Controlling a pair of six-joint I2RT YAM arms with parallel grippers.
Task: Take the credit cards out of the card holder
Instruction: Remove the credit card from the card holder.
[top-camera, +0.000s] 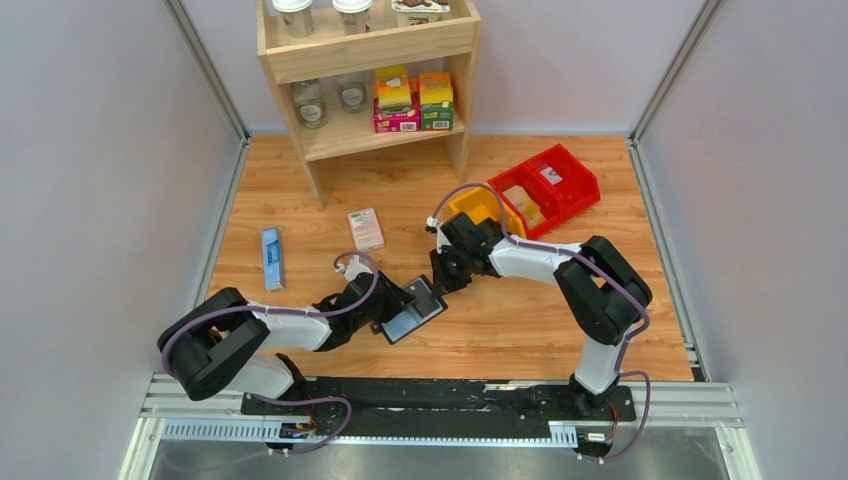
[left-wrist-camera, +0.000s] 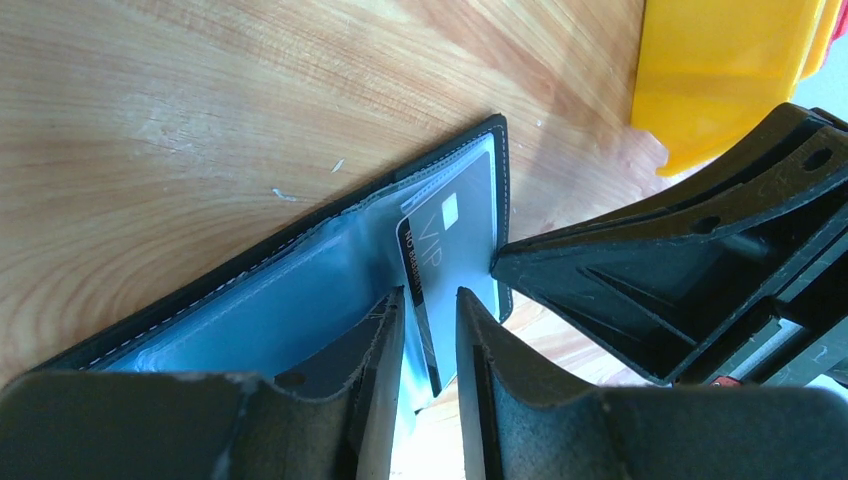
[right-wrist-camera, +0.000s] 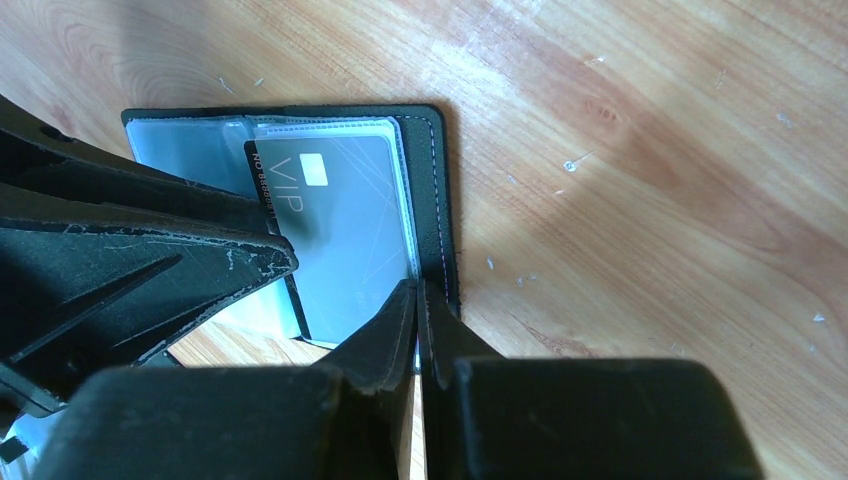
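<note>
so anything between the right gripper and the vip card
Nothing solid; the right gripper meets the credit card's lower corner. The card holder's clear pocket seems to overlap its top, and the left gripper crowds its other side.

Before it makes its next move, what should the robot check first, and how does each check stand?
1. Card holder lying open on the table: ok.
2. Credit card poking out of its pocket: ok.
3. Left tool clamped on the card: not ok, fingers apart astride its edge.
4. Right tool pinching the holder's edge: ok.
5. Tools clear of each other: ok, though close.
6. Further cards inside: cannot tell.
</note>
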